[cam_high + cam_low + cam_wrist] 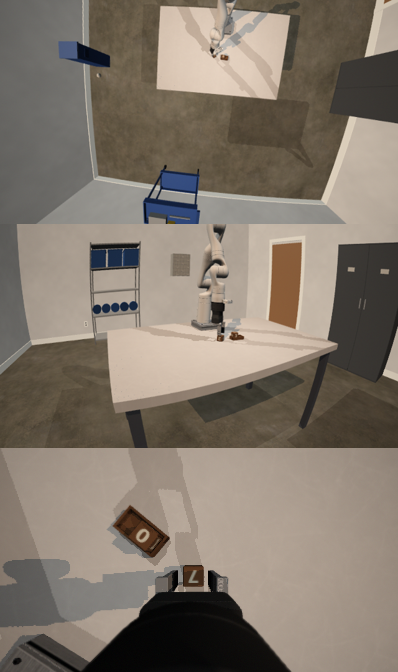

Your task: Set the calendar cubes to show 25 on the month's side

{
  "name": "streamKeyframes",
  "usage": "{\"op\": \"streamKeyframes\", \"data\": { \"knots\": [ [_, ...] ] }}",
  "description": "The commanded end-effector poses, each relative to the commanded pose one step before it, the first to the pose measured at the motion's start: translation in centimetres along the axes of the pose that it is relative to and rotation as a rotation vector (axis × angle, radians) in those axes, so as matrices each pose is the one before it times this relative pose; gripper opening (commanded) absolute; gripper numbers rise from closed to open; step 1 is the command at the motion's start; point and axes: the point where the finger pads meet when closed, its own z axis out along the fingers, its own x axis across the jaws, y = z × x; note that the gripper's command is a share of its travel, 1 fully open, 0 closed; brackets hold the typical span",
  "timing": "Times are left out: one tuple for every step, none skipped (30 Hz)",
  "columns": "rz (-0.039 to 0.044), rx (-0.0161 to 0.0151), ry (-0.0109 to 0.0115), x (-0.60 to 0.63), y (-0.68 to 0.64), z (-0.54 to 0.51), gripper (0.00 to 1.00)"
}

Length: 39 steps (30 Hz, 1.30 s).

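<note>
One loose cube [220,338] [193,576] on the table [186,62] [186,358] [310,523] — open pincer [221,330] [193,577] around it; another cube [234,335] [143,535], seemingly flat, in the tray [237,338] [161,546].

2 cubes, the loose one [214,56] [220,338] [193,576] and the one in the tray [234,335] [143,535], look like brown wood, pale digits on them. Tray [237,338] [118,526] same woody brown, honestly. Tabletop [186,71] [174,361] [310,523] pretty matt, smooth, faint scratchy marks up close. Arm [221,18] [218,270] smooth pale shell, soft sheen. Base plate [196,325] [37,655] grey, brushed-metal look. Floor [155,130] [87,358] mottled, concrete-ish, dull.
</note>
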Motion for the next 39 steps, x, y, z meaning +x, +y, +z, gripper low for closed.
{"op": "streamKeyframes", "data": {
  "knots": [
    [0.00002, 0.00089, 0.00099, 0.032, -0.028, -0.037, 0.90],
    [0.00000, 0.00000, 0.00000, 0.000, 0.000, 0.000, 0.90],
    [0.00000, 0.00000, 0.00000, 0.000, 0.000, 0.000, 0.90],
    [0.00000, 0.00000, 0.00000, 0.000, 0.000, 0.000, 0.90],
    [0.00000, 0.00000, 0.00000, 0.000, 0.000, 0.000, 0.90],
    [0.00000, 0.00000, 0.00000, 0.000, 0.000, 0.000, 0.90],
    [0.00000, 0.00000, 0.00000, 0.000, 0.000, 0.000, 0.90],
    [0.00000, 0.00000, 0.00000, 0.000, 0.000, 0.000, 0.90],
    [0.00000, 0.00000, 0.00000, 0.000, 0.000, 0.000, 0.90],
    [0.00000, 0.00000, 0.00000, 0.000, 0.000, 0.000, 0.90],
    [0.00000, 0.00000, 0.00000, 0.000, 0.000, 0.000, 0.90],
    [0.00000, 0.00000, 0.00000, 0.000, 0.000, 0.000, 0.90],
    [0.00000, 0.00000, 0.00000, 0.000, 0.000, 0.000, 0.90],
    [0.00000, 0.00000, 0.00000, 0.000, 0.000, 0.000, 0.90],
    [0.00000, 0.00000, 0.00000, 0.000, 0.000, 0.000, 0.90],
    [0.00000, 0.00000, 0.00000, 0.000, 0.000, 0.000, 0.90],
    [0.00000, 0.00000, 0.00000, 0.000, 0.000, 0.000, 0.90],
    [0.00000, 0.00000, 0.00000, 0.000, 0.000, 0.000, 0.90],
    [0.00000, 0.00000, 0.00000, 0.000, 0.000, 0.000, 0.90],
    [0.00000, 0.00000, 0.00000, 0.000, 0.000, 0.000, 0.90],
    [0.00000, 0.00000, 0.00000, 0.000, 0.000, 0.000, 0.90],
    [0.00000, 0.00000, 0.00000, 0.000, 0.000, -0.003, 0.90],
    [0.00000, 0.00000, 0.00000, 0.000, 0.000, -0.018, 0.90],
    [0.00000, 0.00000, 0.00000, 0.000, 0.000, -0.045, 0.90],
    [0.00000, 0.00000, 0.00000, 0.000, 0.000, -0.079, 0.90],
    [0.00000, 0.00000, 0.00000, 0.000, 0.000, -0.118, 0.90],
    [0.00000, 0.00000, 0.00000, 0.000, 0.000, -0.159, 0.90],
    [0.00000, 0.00000, 0.00000, 0.000, 0.000, -0.197, 0.90],
    [0.00000, 0.00000, 0.00000, 0.000, 0.000, -0.233, 0.90],
    [0.00000, 0.00000, 0.00000, 0.000, 0.000, -0.263, 0.90],
    [0.00000, 0.00000, 0.00000, 0.000, 0.000, -0.288, 0.90],
    [0.00000, 0.00000, 0.00000, 0.000, 0.000, -0.304, 0.90],
    [0.00000, 0.00000, 0.00000, 0.000, 0.000, -0.312, 0.90],
    [0.00000, 0.00000, 0.00000, 0.000, 0.000, -0.311, 0.90],
    [0.00000, 0.00000, 0.00000, 0.000, 0.000, -0.302, 0.90],
    [0.00000, 0.00000, 0.00000, 0.000, 0.000, -0.284, 0.90],
    [0.00000, 0.00000, 0.00000, 0.000, 0.000, 0.000, 0.90],
    [0.00000, 0.00000, 0.00000, 0.000, 0.000, 0.000, 0.90],
    [0.00000, 0.00000, 0.00000, 0.000, 0.000, -0.260, 0.90]
  ]
}}
